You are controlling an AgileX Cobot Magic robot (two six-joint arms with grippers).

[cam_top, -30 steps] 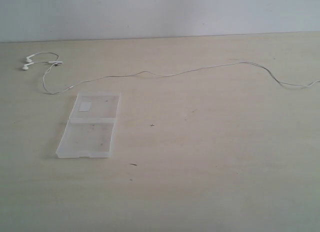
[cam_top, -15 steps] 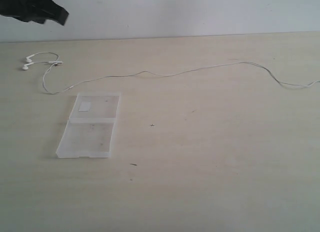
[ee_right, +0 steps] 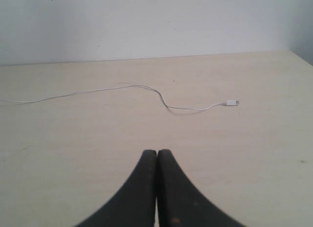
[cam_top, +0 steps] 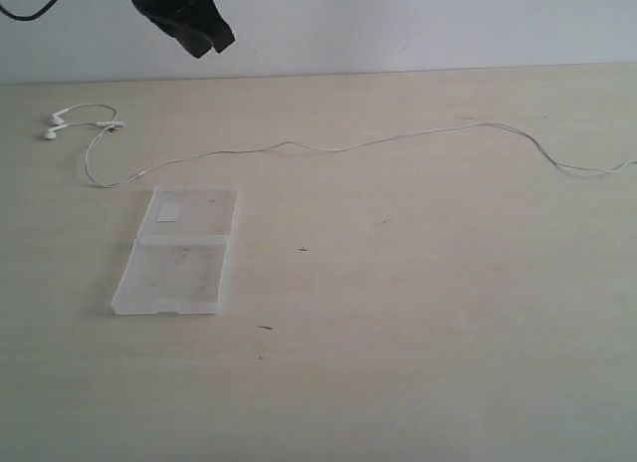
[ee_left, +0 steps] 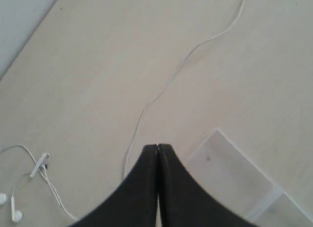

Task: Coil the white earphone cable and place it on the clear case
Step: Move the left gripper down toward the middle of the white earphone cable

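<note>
The white earphone cable (cam_top: 328, 146) lies stretched across the far part of the table, its earbuds (cam_top: 52, 123) at the far left and its wire running off the right edge. The clear case (cam_top: 179, 251) lies open and flat just in front of the cable's left loop. My left gripper (cam_top: 204, 39) hangs shut high above the back left, holding nothing. In the left wrist view that gripper (ee_left: 157, 147) sits above the cable (ee_left: 161, 90), the earbuds (ee_left: 12, 210) and a corner of the case (ee_left: 234, 173). My right gripper (ee_right: 156, 151) is shut and empty, well short of the cable (ee_right: 146, 89) and its plug (ee_right: 231, 102).
A pale wall (cam_top: 398, 24) rises behind the table's back edge. The light wooden table (cam_top: 398, 333) carries a few small dark specks near the middle.
The left arm has come into the exterior view from the upper left and moved rightward above the table's back edge. Cable and case have not moved.
</note>
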